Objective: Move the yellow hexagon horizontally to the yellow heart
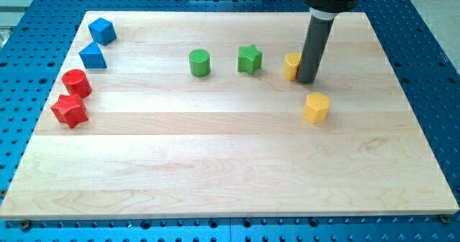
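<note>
My tip is touching the yellow heart's right side, partly hiding it; the yellow hexagon is sitting just below, apart from the rod.

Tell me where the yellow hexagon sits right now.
The yellow hexagon sits right of the board's centre, just below my tip and the yellow heart, which the rod partly hides.

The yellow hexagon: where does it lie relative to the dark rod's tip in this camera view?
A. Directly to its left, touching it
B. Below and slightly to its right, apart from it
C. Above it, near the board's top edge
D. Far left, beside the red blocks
B: the yellow hexagon sits apart, below my tip, which stands against the yellow heart.
</note>
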### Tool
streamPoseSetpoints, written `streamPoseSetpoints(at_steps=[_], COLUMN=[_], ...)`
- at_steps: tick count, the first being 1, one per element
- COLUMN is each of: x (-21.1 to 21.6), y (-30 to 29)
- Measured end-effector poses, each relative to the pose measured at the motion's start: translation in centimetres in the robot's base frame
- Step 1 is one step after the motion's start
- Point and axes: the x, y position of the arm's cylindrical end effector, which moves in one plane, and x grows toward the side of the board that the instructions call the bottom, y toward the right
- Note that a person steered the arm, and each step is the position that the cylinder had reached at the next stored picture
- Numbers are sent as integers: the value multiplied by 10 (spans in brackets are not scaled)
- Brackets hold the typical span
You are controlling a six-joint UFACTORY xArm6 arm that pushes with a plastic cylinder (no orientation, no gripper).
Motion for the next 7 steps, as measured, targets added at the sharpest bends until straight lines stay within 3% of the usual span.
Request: streamPoseSetpoints(at_steps=[1,2,3,4,6,7], x=[37,116,143,109,51,86], y=[75,84,33,-20,8,14])
